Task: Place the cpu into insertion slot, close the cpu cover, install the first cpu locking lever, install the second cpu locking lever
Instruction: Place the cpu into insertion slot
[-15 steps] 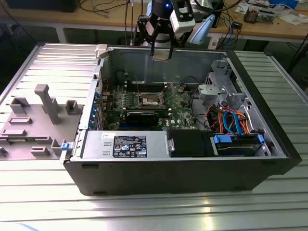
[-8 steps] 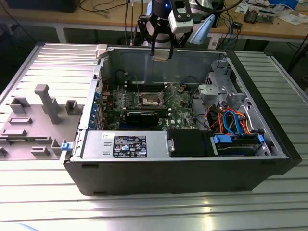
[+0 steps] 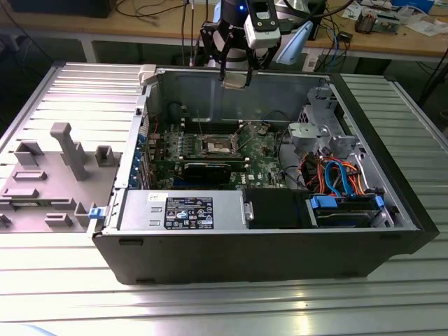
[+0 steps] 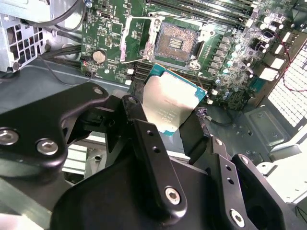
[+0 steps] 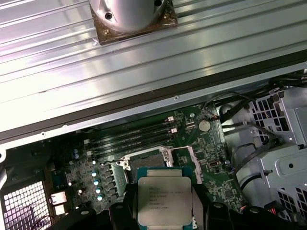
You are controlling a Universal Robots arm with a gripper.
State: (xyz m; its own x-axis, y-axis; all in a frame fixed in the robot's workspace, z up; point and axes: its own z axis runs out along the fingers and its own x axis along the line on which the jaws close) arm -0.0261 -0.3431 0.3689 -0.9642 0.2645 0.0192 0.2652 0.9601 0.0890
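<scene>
My gripper point(image 3: 234, 78) hangs above the open computer case, over its far wall, and is shut on the cpu point(image 3: 234, 80). In both wrist views the cpu point(image 4: 168, 103) point(image 5: 164, 199) sits flat between the two black fingers point(image 4: 144, 139), its dull silver top facing the cameras. The insertion slot point(image 4: 176, 40) lies bare on the green motherboard point(image 3: 262, 157), well below the chip, its dark contact grid exposed. The cpu cover point(image 4: 125, 38) stands swung open beside the slot. In the exterior view the insertion slot point(image 3: 215, 145) is below and slightly to the left of my gripper.
A round coin battery point(image 4: 99, 56) and long black memory slots point(image 5: 129, 136) flank the socket. A grey drive cage point(image 3: 318, 129) and coloured cables point(image 3: 339, 178) fill the exterior view's right side of the case; a power supply point(image 3: 182, 210) lies along the near wall. Grey fixtures point(image 3: 63, 150) stand on the ribbed table.
</scene>
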